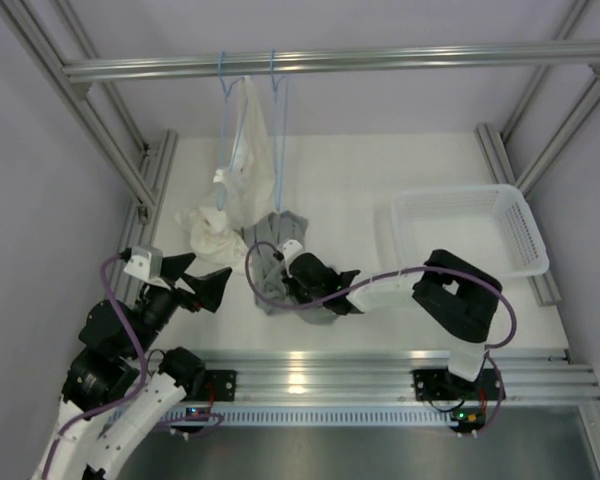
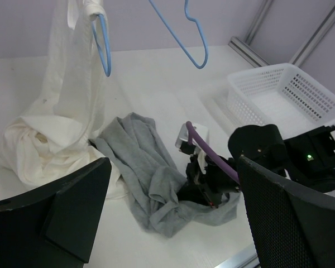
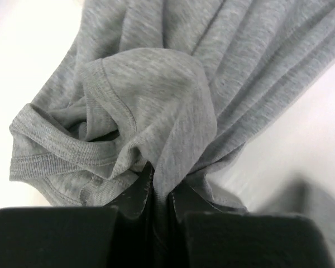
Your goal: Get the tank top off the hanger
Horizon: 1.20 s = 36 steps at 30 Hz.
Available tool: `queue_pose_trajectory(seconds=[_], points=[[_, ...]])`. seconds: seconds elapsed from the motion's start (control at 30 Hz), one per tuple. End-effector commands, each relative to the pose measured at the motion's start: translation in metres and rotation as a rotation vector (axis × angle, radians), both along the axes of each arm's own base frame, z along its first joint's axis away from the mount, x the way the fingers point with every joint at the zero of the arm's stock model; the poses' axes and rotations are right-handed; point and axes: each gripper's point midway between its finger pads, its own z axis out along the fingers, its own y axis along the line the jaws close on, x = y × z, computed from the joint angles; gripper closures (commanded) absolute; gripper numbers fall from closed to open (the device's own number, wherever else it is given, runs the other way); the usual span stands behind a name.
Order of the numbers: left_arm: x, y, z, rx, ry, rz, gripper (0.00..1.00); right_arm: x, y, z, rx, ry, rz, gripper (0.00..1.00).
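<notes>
Though it's off the hanger [image 2: 183, 47], the tank top [image 1: 267, 245] lies crumpled, long axis far-to-near.
Soft grey folds; right gripper [image 3: 159, 184] pinches one, left gripper [image 1: 202, 278] spread wide.

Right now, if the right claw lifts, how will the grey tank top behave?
Probably floppy: the tank top lies crumpled in soft folds, so it should drape and trail from the right claw. Likely light, since the knit looks thin. Only one fold is pinched, so it may slip if jerked.
</notes>
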Motion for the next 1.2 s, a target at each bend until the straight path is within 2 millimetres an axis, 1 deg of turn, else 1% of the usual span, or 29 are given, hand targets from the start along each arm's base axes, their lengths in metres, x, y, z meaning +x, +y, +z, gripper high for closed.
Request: queue_pose_trajectory(seconds=[0.0,0.03,0.1,0.13,0.2,0.23,0.3,0.33,0.37,0.4,0.43,0.5,0.53,0.6,0.63,0.67,0.7,0.73,0.8,0.83,0.9,0.93,1.0,1.03,1.07,1.1,1.13,1.17], points=[[-0.001,0.000,0.015,-0.024,-0.062,-0.008,0.01,-0.030,-0.041,-0.012,-0.054,0.070,-0.089,1.00],[-0.001,-0.001,0.016,-0.026,-0.064,-0.009,0.01,-0.030,-0.044,0.009,-0.001,0.050,-0.102,1.00],[-0.002,0.000,0.017,-0.027,-0.066,-0.008,0.01,-0.031,-0.046,0.035,0.053,0.023,-0.101,1.00],[-0.001,0.000,0.015,-0.024,-0.062,-0.005,0.01,-0.031,-0.047,0.065,0.122,-0.011,-0.106,1.00],[-0.001,0.001,0.016,-0.027,-0.065,-0.003,0.01,-0.031,-0.050,0.096,0.189,-0.048,-0.105,1.00],[-0.002,0.002,0.017,-0.028,-0.068,0.000,0.01,-0.031,-0.055,0.128,0.258,-0.091,-0.111,1.00],[-0.003,0.004,0.017,-0.034,-0.075,0.011,0.01,-0.031,-0.062,0.154,0.299,-0.133,-0.121,1.00],[-0.003,0.005,0.018,-0.038,-0.078,0.015,0.01,-0.029,-0.069,0.181,0.338,-0.180,-0.129,1.00],[-0.003,0.008,0.019,-0.041,-0.082,0.026,0.01,-0.028,-0.072,0.193,0.347,-0.200,-0.131,1.00],[-0.004,0.009,0.020,-0.046,-0.086,0.032,0.01,-0.030,-0.081,0.195,0.315,-0.201,-0.134,1.00],[-0.004,0.011,0.020,-0.050,-0.089,0.040,0.01,-0.026,-0.088,0.220,0.340,-0.243,-0.160,1.00],[-0.004,0.018,0.022,-0.063,-0.097,0.074,0.01,-0.024,-0.104,0.231,0.309,-0.259,-0.197,1.00],[-0.004,0.020,0.022,-0.067,-0.099,0.087,0.01,-0.019,-0.117,0.252,0.335,-0.294,-0.248,1.00],[-0.005,0.027,0.024,-0.083,-0.109,0.115,0.01,-0.015,-0.131,0.268,0.340,-0.325,-0.288,1.00],[-0.005,0.029,0.025,-0.089,-0.111,0.123,0.01,-0.011,-0.145,0.285,0.332,-0.364,-0.315,1.00],[-0.006,0.030,0.025,-0.092,-0.115,0.127,0.01,-0.009,-0.151,0.295,0.328,-0.389,-0.325,1.00],[-0.007,0.032,0.026,-0.097,-0.121,0.133,0.01,-0.007,-0.158,0.316,0.352,-0.419,-0.342,1.00],[-0.007,0.033,0.027,-0.100,-0.123,0.136,0.01,-0.002,-0.169,0.325,0.331,-0.442,-0.360,1.00],[-0.008,0.034,0.026,-0.102,-0.124,0.141,0.01,-0.002,-0.179,0.346,0.341,-0.475,-0.368,1.00],[-0.008,0.035,0.026,-0.104,-0.124,0.145,0.01,-0.002,-0.188,0.369,0.356,-0.514,-0.385,1.00],[-0.009,0.037,0.028,-0.109,-0.130,0.153,0.01,-0.003,-0.202,0.385,0.342,-0.544,-0.418,1.00],[-0.009,0.038,0.028,-0.112,-0.132,0.156,0.01,-0.004,-0.214,0.402,0.350,-0.579,-0.447,1.00],[-0.011,0.040,0.029,-0.118,-0.139,0.163,0.01,-0.007,-0.223,0.413,0.350,-0.597,-0.460,1.00],[-0.010,0.041,0.028,-0.117,-0.137,0.169,0.01,-0.009,-0.232,0.425,0.359,-0.616,-0.486,1.00],[-0.010,0.042,0.028,-0.116,-0.138,0.171,0.01,-0.009,-0.239,0.428,0.335,-0.626,-0.500,1.00],[-0.011,0.042,0.029,-0.118,-0.140,0.173,0.01,-0.009,-0.248,0.437,0.308,-0.655,-0.514,1.00],[-0.011,0.042,0.029,-0.118,-0.140,0.173,0.01,-0.004,-0.259,0.438,0.274,-0.669,-0.571,1.00],[-0.011,0.042,0.028,-0.118,-0.140,0.173,0.01,-0.003,-0.266,0.439,0.248,-0.675,-0.591,1.00]])
